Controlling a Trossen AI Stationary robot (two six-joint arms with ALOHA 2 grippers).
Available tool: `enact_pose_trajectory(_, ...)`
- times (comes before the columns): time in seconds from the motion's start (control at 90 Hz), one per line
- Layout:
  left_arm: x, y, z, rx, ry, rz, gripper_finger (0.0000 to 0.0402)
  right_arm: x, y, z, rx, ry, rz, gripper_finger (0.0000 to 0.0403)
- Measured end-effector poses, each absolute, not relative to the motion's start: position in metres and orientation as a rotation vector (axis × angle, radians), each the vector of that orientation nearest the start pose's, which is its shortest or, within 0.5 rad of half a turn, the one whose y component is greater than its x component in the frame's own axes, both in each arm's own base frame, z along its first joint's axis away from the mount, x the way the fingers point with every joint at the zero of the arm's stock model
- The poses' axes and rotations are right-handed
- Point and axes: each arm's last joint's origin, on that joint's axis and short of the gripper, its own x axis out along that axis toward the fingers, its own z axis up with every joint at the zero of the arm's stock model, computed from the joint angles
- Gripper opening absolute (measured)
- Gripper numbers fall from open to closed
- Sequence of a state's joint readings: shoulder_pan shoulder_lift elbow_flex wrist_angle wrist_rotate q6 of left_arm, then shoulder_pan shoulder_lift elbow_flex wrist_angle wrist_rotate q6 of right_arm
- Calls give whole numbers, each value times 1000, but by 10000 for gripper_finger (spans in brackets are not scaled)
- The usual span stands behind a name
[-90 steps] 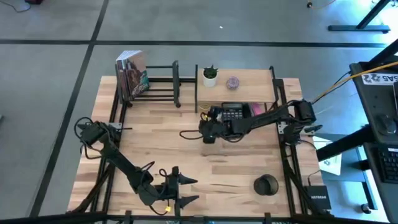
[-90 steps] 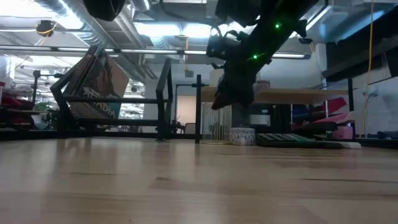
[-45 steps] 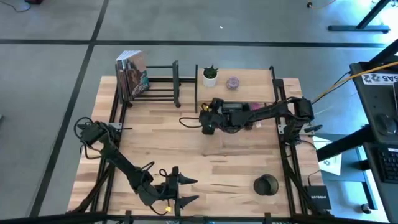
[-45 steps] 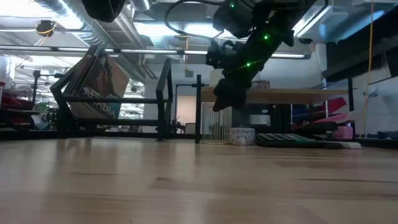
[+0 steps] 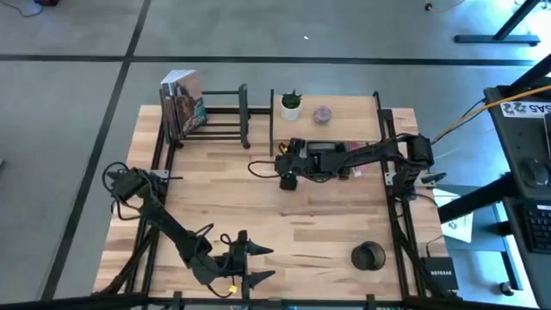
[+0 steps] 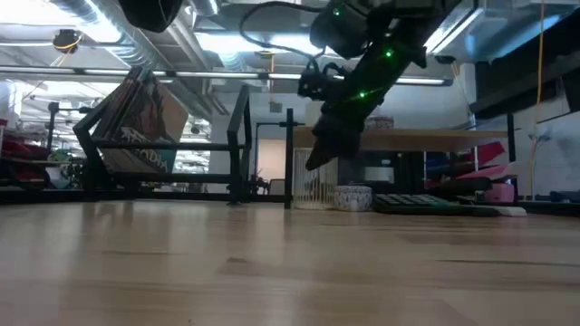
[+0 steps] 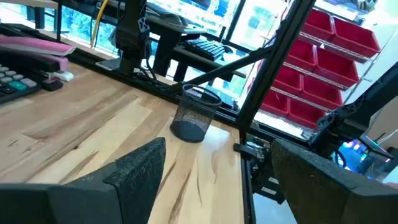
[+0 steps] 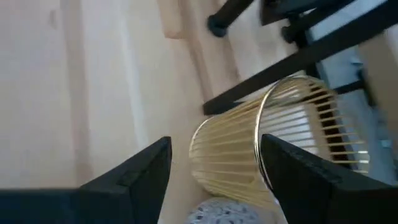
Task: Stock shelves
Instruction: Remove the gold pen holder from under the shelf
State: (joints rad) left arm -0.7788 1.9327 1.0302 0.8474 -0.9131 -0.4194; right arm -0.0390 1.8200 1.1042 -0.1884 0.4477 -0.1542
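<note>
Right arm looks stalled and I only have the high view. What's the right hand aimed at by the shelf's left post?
Observer: A gold wire basket. The right wrist view shows it just ahead of the open right hand, which holds nothing.
Operator: Where does the basket sit?
Observer: In the low view, beneath the top board of the small light-wood shelf on black posts, at its left end.
Operator: Is the hand down on the table?
Observer: No. The low view shows it hanging clear above the butcher-block tabletop.
Operator: And the left hand?
Observer: The left hand is open and empty. Its wrist view faces a round black mesh cup.
</note>
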Motion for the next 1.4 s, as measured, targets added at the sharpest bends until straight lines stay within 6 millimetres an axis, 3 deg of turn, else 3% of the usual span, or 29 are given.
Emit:
enact_pose_trajectory(0.133,299,-263,191,-378,8,140,276,366,-26,169,-321,938,-368,230)
enact_pose_trajectory(0.256,299,-263,191,-378,8,140,276,365,-27,169,-338,943,-403,201)
enact_pose_trajectory(0.444,299,-263,191,-378,7,140,276,370,-23,178,-337,940,-406,95)
enact_pose_trajectory(0.533,299,-263,191,-378,7,140,276,374,-14,187,-344,935,-381,30)
enact_pose_trajectory(0.589,299,-263,191,-378,7,140,276,378,-8,195,-353,931,-363,10)
enact_pose_trajectory(0.844,298,-264,191,-380,7,136,276,381,43,232,-365,959,-170,2)
enact_pose_trajectory(1.011,293,-270,194,-365,-9,113,276,361,94,248,-357,1034,55,0)
enact_pose_trajectory(1.122,291,-273,197,-351,-32,99,276,351,115,248,-391,1050,113,1)
enact_pose_trajectory(1.211,289,-274,200,-348,-50,95,276,355,112,248,-411,1030,81,2)
enact_pose_trajectory(1.4,287,-275,202,-349,-65,87,276,373,67,245,-374,1013,-30,50)
